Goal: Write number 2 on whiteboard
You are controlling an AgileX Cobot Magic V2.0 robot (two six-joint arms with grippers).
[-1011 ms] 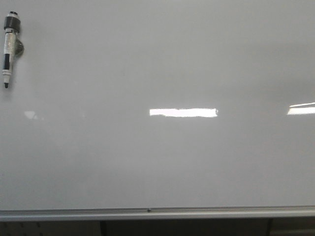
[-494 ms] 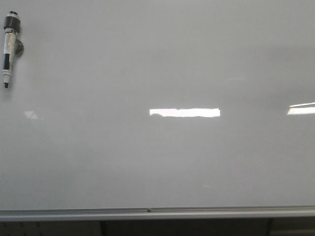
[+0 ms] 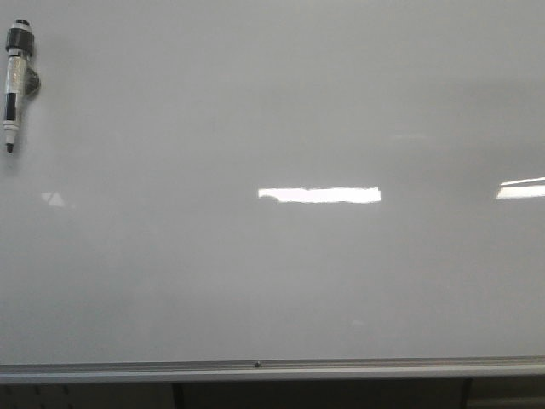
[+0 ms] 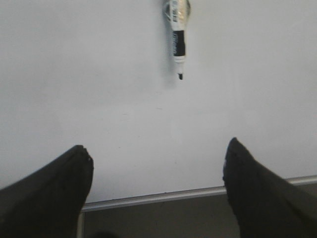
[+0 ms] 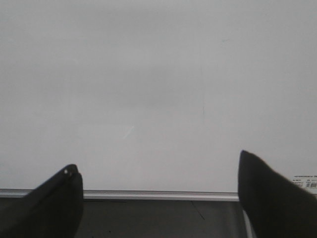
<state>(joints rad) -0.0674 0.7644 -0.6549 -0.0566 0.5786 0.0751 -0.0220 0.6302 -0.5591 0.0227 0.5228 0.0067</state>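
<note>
Front view, whiteboard (image 3: 281, 281): glossy pale grey-white surface fills nearly the whole frame; thin silver rail (image 3: 272, 369) runs along its lower edge.
Front view, marker (image 3: 15, 88): hangs at the board's upper left, black cap up, tip down, white and black barrel, on a small dark holder.
Front view, reflections: one bright bar (image 3: 319, 195) mid-board, a second at the right edge.
Front view, number 2: no drawn stroke visible anywhere on the board.
Front view, arms: neither gripper shows here.
Left wrist view, left gripper (image 4: 157, 166): two dark fingers (image 4: 59, 186) spread wide apart, nothing between them.
Left wrist view, marker (image 4: 178, 29): on the board ahead of the gap between the fingers, well apart from both tips, nib pointing toward the gripper.
Left wrist view, board (image 4: 89, 74): blank but for faint specks; rail (image 4: 163, 196) crosses behind the fingers.
Right wrist view, right gripper (image 5: 158, 168): dark fingers (image 5: 270, 191) wide apart, holding nothing.
Right wrist view, board (image 5: 148, 74): bare surface faces the gripper, a faint vertical smear and a short light scratch on it; rail (image 5: 158, 194) just beyond the fingertips.
</note>
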